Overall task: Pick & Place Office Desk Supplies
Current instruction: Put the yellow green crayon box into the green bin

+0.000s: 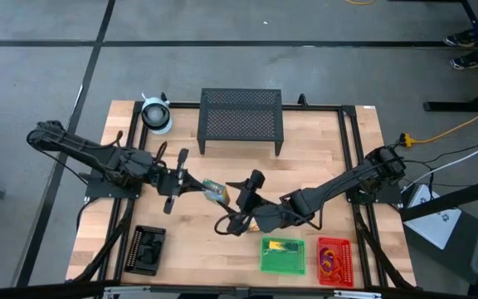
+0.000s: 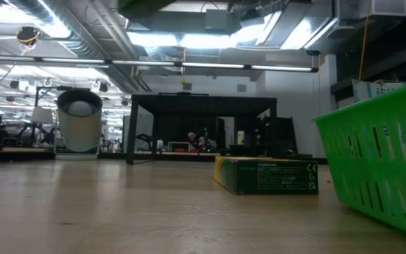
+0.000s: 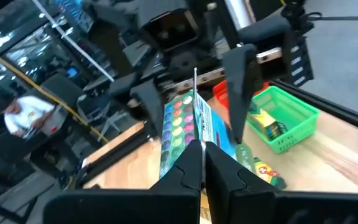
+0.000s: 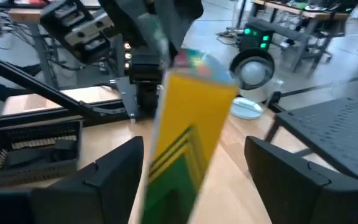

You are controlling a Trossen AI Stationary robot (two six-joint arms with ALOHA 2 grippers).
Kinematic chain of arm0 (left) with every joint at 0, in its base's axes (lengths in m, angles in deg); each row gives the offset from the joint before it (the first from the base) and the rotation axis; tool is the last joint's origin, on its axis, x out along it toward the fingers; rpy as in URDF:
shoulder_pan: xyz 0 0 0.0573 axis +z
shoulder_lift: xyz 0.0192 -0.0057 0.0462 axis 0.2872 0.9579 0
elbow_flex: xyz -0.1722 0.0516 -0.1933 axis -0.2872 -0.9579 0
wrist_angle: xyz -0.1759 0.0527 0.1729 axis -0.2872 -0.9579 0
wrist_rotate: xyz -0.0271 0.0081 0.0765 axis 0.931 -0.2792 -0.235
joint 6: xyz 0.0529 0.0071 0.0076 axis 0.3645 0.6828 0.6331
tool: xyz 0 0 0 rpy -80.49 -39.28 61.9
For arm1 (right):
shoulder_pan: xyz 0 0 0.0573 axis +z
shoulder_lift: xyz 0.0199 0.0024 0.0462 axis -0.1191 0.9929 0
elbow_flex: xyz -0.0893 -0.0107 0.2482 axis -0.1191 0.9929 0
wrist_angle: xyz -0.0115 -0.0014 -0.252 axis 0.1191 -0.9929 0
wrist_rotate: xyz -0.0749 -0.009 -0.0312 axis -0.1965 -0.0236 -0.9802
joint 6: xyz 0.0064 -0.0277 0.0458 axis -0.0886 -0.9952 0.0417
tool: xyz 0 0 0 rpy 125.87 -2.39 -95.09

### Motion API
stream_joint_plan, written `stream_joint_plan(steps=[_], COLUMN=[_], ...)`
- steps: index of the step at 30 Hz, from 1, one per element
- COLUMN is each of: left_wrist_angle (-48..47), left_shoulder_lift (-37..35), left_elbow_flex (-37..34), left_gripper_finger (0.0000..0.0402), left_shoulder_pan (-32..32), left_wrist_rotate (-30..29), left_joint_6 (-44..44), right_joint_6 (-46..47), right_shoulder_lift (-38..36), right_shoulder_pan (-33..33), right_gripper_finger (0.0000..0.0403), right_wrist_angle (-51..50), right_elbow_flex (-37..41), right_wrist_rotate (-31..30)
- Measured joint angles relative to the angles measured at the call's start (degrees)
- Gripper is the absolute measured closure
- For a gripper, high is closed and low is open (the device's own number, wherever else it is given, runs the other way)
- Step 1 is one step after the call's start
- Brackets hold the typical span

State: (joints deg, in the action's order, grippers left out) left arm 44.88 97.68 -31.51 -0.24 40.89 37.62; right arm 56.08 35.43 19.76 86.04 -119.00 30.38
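My left gripper (image 1: pixel 191 184) (image 3: pixel 202 155) is shut on a yellow-green crayon box (image 1: pixel 212 191) (image 3: pixel 185 121) and holds it up over the middle of the table. My right gripper (image 1: pixel 237 206) (image 4: pixel 194 180) is open. Its two fingers stand on either side of the box's far end (image 4: pixel 188 137), and I see no touch. A second green box (image 2: pixel 266 175) (image 3: pixel 261 172) lies flat on the table. The green tray (image 1: pixel 282 255) (image 3: pixel 291 109) holds another box. The red tray (image 1: pixel 334 260) holds loops, and the black tray (image 1: pixel 148 249) holds dark bits. My left gripper pinches the crayon box between its two shut fingers at the thin edge of its near end (image 3: pixel 196 138). The fingers come level from the table's left and lie along the box. The box is lifted clear of the table and sticks out ahead of the fingers toward the right gripper.
The black mesh stand (image 1: pixel 241 116) (image 2: pixel 203 127) is at the far middle of the table. The whitish desk lamp sits at the far left corner. All three trays line the near edge. Bare wood lies between the arms and the stand.
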Motion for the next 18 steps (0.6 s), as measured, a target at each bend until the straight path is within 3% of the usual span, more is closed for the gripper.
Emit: stream_joint_plan(steps=[12, 18], left_wrist_angle=[2.75, 2.19], left_shoulder_lift=[0.55, 0.55], left_elbow_flex=[-0.02, -0.02], left_gripper_finger=[0.0400, 0.0400], left_shoulder_pan=[-2.09, -2.09], left_wrist_rotate=[0.55, -0.16], left_joint_6=[2.61, 1.39], right_joint_6=[-0.12, -2.11], right_shoulder_lift=[0.01, 0.01], right_shoulder_pan=[-2.65, -3.30], right_gripper_finger=[0.0171, 0.0227], right_wrist_angle=[0.77, 0.70], right_elbow_flex=[0.00, 0.00], right_wrist_rotate=[8.52, 8.69])
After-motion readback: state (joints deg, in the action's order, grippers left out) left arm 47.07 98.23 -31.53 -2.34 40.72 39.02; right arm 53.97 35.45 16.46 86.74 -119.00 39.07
